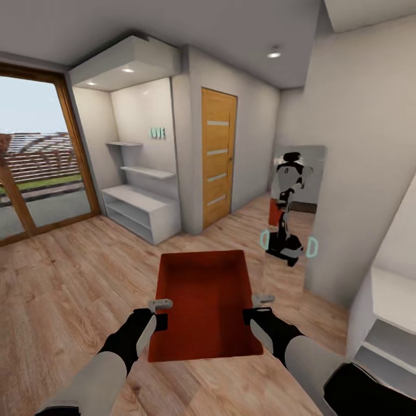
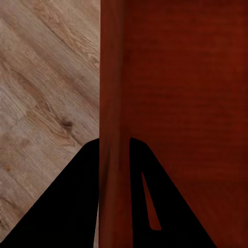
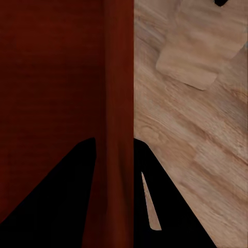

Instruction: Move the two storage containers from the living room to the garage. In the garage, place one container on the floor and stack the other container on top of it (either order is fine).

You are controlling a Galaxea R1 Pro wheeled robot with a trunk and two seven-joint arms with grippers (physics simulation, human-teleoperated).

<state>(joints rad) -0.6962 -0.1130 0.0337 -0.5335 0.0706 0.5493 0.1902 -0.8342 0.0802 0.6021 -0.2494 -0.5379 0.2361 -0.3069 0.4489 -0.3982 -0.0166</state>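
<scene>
I hold one red-orange storage container (image 1: 205, 300) level in front of me, above a light wood plank floor (image 1: 69, 289). My left gripper (image 1: 159, 312) is shut on its left wall and my right gripper (image 1: 257, 309) is shut on its right wall. In the left wrist view, the left gripper (image 2: 113, 150) has its dark fingers (image 2: 77, 196) on either side of the red wall (image 2: 112, 77). The right wrist view has the right gripper (image 3: 114, 147) clamped on the opposite wall (image 3: 119, 67) in the same way. The container is empty. The garage and its floor are out of view.
An orange-brown wooden door (image 1: 218, 156) with frosted strips stands shut ahead. Left of it is a white shelf unit (image 1: 141, 211), and further left a large glass door (image 1: 34, 162). A mirror (image 1: 292, 208) on the right wall reflects me. White shelving (image 1: 387, 323) stands close at my right.
</scene>
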